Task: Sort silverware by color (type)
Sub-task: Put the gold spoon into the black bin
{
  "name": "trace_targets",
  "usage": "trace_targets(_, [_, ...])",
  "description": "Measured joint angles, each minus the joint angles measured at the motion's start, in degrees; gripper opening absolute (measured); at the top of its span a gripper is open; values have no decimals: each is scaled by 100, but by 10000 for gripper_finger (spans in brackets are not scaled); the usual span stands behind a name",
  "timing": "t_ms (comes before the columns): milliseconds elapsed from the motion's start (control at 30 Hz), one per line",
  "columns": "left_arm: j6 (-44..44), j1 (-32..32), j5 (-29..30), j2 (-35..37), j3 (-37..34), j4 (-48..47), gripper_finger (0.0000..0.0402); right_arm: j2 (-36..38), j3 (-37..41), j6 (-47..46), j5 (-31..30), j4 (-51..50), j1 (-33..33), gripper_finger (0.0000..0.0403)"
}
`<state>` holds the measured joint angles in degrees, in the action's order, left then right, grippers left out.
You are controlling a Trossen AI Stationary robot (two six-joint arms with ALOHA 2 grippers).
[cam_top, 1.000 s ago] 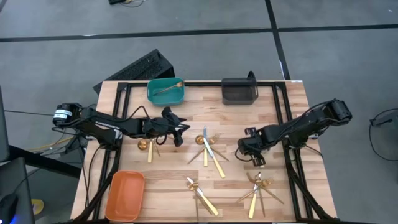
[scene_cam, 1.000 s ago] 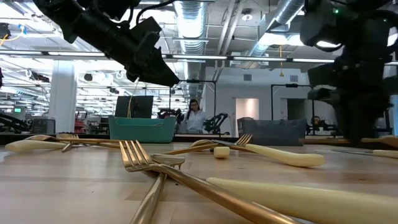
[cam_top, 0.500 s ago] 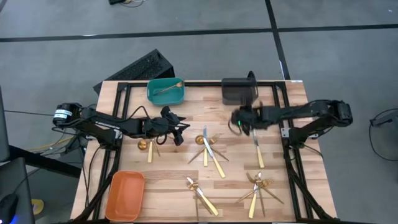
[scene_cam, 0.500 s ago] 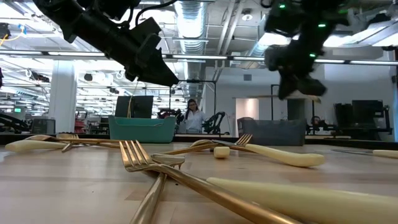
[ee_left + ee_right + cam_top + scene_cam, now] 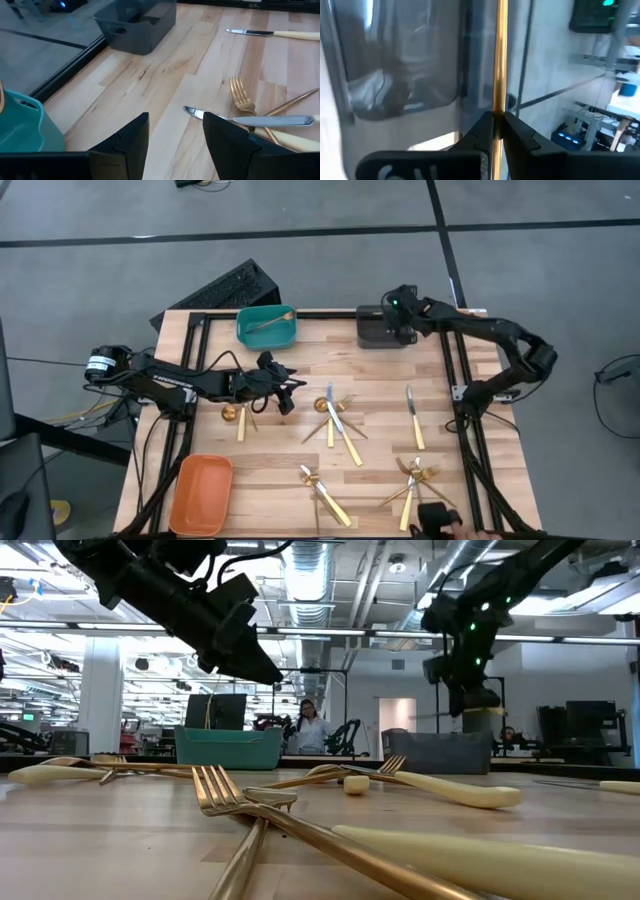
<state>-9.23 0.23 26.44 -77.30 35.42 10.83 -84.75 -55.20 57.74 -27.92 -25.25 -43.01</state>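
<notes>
The orange bin (image 5: pixel 203 494) sits near left. The left gripper (image 5: pixel 283 392) hovers with fingers (image 5: pixel 125 145) wide, just left of a knife (image 5: pixel 260 120) and fork (image 5: pixel 245 102) on the tabletop (image 5: pixel 380 380). The teal bin (image 5: pixel 267 327) holds one gold piece (image 5: pixel 270 321). Far right, the right gripper (image 5: pixel 496 125) pinches a gold handle (image 5: pixel 500 55) over the grey bin (image 5: pixel 383 327). More silverware (image 5: pixel 415 480) lies near right.

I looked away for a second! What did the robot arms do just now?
The right gripper swung from the table's middle up over the dark grey bin, fingers still pinching a slim gold piece. A knife now shows where that arm was. The left gripper and the other silverware stayed put.
</notes>
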Motion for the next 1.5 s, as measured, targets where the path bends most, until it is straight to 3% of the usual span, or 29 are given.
trace_targets(267, [0,7,131,0,0,2,174,-731,-1,284,-135,194,76,54])
trace_targets(467, [-15,7,133,-124,-5,16,174,-1011,-2,569,-985,511,417,59])
trace_targets(600, [-77,7,188,-405,-7,156,174,-1020,-2,572,-1036,564,579,60])
trace_targets(900, [-21,-17,183,-823,-6,1073,174,-1020,-2,-523,-1104,817,945,67])
trace_targets(1133, [205,-33,139,-761,-2,1288,174,-1020,-2,-769,-1104,762,1121,149])
trace_targets(1300, [217,-80,239,-761,-4,1292,174,-1018,-125,-1829,-1547,737,1342,216])
trace_targets(1367, [290,-135,459,-759,-4,1346,174,-1003,-268,-2303,-1855,653,1489,229])
trace_targets(1500, [343,-231,760,-722,-4,1316,174,-650,-375,-3171,-1757,484,1816,232])
